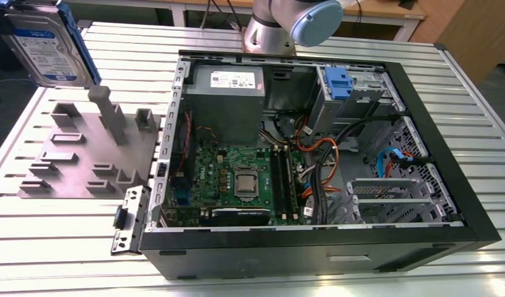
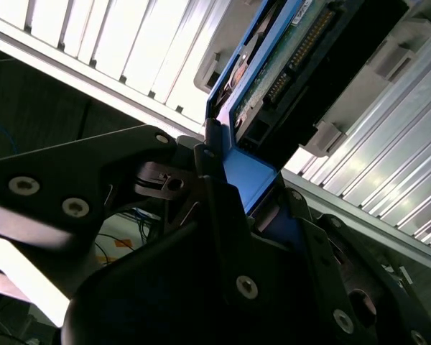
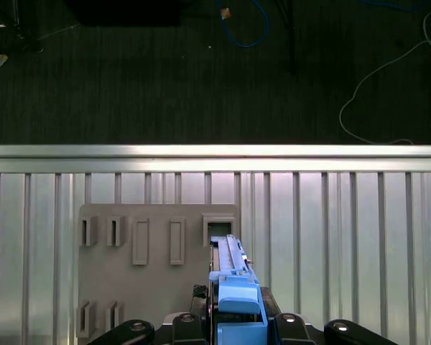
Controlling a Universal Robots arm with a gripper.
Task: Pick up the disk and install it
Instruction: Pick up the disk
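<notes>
The disk, a silver-grey drive with a white and blue label in a blue carrier frame, hangs in the air at the exterior view's far left, above the grey slotted holder plate. In the first wrist view the disk stands edge-on between the black fingers, over the holder plate near its square slot. My gripper is shut on the blue carrier. The second wrist view shows the gripper clamping the blue frame, with the disk's green circuit board side and connectors visible.
An open black computer case lies on the slatted metal table, with motherboard, cables, a grey power supply and a drive bay holding a blue bracket. The arm's base stands behind the case. Dark floor lies beyond the table edge.
</notes>
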